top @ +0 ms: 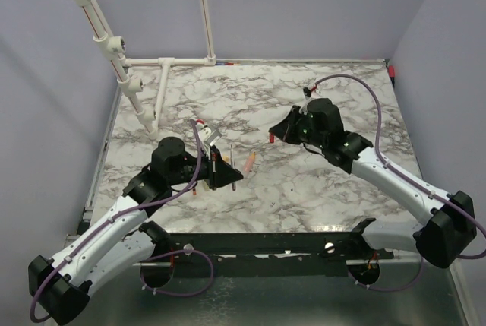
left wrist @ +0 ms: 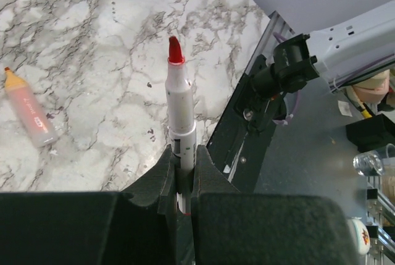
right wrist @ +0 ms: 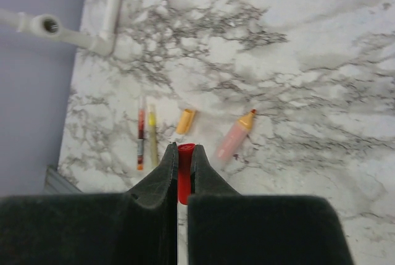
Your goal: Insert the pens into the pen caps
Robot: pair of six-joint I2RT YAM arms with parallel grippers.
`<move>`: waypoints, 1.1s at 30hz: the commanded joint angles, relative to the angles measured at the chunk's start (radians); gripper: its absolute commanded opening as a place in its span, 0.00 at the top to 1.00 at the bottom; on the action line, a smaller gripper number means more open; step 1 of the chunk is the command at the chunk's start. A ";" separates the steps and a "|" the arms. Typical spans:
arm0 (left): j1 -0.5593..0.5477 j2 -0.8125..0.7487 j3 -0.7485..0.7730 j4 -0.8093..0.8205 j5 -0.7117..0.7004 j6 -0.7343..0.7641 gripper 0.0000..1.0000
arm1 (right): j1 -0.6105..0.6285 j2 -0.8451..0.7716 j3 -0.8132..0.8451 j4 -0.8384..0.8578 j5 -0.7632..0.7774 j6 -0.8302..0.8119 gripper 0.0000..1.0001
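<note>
Left tool point(left wrist: 184, 157) clamped on red-tipped pen point(left wrist: 180, 101), right tool point(right wrist: 185, 154) pinching red pen cap point(right wrist: 185, 185): align tip and cap mouth coaxially, then press straight home.

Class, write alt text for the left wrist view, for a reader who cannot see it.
The left hand grips a white pen with an uncapped red tip, pointing away from the camera over a marble table. A salmon-pink pen with an orange tip lies flat to its left.
</note>
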 commanded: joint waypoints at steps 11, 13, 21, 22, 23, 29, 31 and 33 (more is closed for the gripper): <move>0.000 0.018 -0.061 0.125 0.157 -0.042 1.00 | 0.127 -0.059 0.159 0.258 -0.199 -0.107 0.99; -0.001 0.014 -0.066 0.135 0.174 -0.043 1.00 | 0.139 -0.056 0.162 0.281 -0.223 -0.105 0.99; -0.002 -0.018 -0.081 0.179 0.214 -0.069 1.00 | 0.208 -0.040 0.144 0.375 -0.303 -0.099 0.99; -0.003 -0.023 -0.085 0.192 0.218 -0.075 1.00 | 0.216 -0.042 0.138 0.385 -0.303 -0.099 0.99; -0.002 -0.025 -0.088 0.203 0.226 -0.082 1.00 | 0.224 -0.046 0.131 0.396 -0.304 -0.099 0.99; -0.005 -0.038 -0.107 0.271 0.269 -0.126 1.00 | 0.262 -0.054 0.104 0.438 -0.304 -0.093 0.99; -0.004 -0.046 -0.111 0.285 0.276 -0.135 1.00 | 0.273 -0.053 0.099 0.440 -0.300 -0.093 0.99; -0.005 -0.057 -0.116 0.299 0.277 -0.144 1.00 | 0.282 -0.055 0.093 0.440 -0.294 -0.092 0.99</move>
